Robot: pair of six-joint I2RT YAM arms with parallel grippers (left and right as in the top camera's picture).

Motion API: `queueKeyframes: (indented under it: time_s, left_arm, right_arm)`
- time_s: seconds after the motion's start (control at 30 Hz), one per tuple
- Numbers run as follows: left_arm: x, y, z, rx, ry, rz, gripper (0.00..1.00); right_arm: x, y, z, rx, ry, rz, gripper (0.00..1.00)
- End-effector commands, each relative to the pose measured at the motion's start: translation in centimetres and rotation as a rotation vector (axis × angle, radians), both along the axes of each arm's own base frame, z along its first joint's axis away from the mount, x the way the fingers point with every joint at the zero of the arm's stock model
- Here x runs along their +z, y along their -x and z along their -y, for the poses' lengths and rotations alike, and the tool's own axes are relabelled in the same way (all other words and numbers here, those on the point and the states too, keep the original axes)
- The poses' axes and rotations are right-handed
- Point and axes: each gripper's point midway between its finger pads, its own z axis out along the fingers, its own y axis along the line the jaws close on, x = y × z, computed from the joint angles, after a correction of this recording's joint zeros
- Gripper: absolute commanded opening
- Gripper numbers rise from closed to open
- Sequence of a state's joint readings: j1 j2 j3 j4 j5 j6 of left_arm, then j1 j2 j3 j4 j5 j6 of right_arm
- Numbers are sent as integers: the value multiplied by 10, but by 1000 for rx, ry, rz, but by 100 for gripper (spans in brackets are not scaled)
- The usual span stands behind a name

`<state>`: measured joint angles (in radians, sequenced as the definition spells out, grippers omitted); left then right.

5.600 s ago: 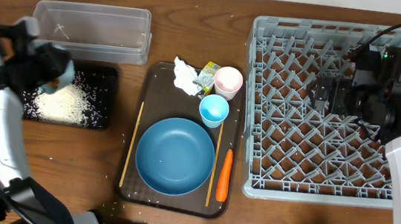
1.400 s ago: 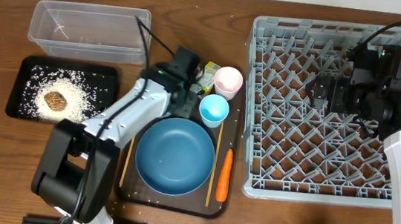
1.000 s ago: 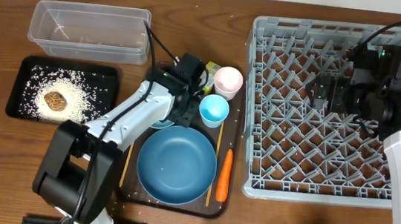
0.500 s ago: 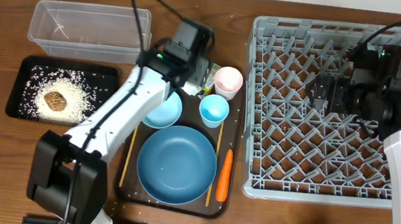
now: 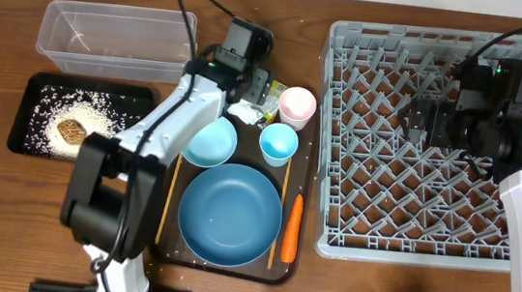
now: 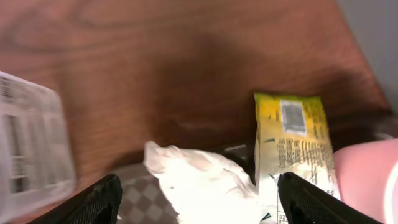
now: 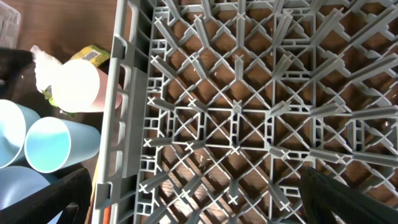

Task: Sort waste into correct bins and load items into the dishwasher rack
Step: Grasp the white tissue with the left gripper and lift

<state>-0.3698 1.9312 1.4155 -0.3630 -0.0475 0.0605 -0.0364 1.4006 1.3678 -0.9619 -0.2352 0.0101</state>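
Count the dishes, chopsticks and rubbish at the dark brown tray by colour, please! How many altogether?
Blue: 3 (large round blue plate, small light-blue bowl, light-blue cup)
Pink: 1 (pale pink cup)
Orange: 1 (orange carrot)
White: 1 (crumpled white tissue)
Yellow-green: 1 (small yellow-green wrapper)
Wood: 2 (thin wooden chopsticks)
Total: 9

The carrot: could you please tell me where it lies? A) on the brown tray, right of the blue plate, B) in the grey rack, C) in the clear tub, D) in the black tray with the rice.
A: the carrot lies along the right edge of the brown tray, to the right of the plate.
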Motion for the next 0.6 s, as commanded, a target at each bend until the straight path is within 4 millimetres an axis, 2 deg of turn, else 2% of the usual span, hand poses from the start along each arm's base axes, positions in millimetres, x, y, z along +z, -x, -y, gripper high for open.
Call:
queueKeyframes:
  time_s: [0.0,0.13,0.4,0.57]
  left_arm:
    - [-12,2,2,-23,-9,-29,81]
    - [-27,9,0,-25,-25,-82,81]
    - [-60,24,10,-66,7,-191,80]
    - [-69,30,7,-65,-6,-229,74]
  right_arm:
    - [-2,-1,3,1,5,-5,99]
    - [-2,-1,3,1,5,-4,99]
    - [-2,-2,3,0,5,-3,99]
    - [-2,-2,3,0,5,-3,99]
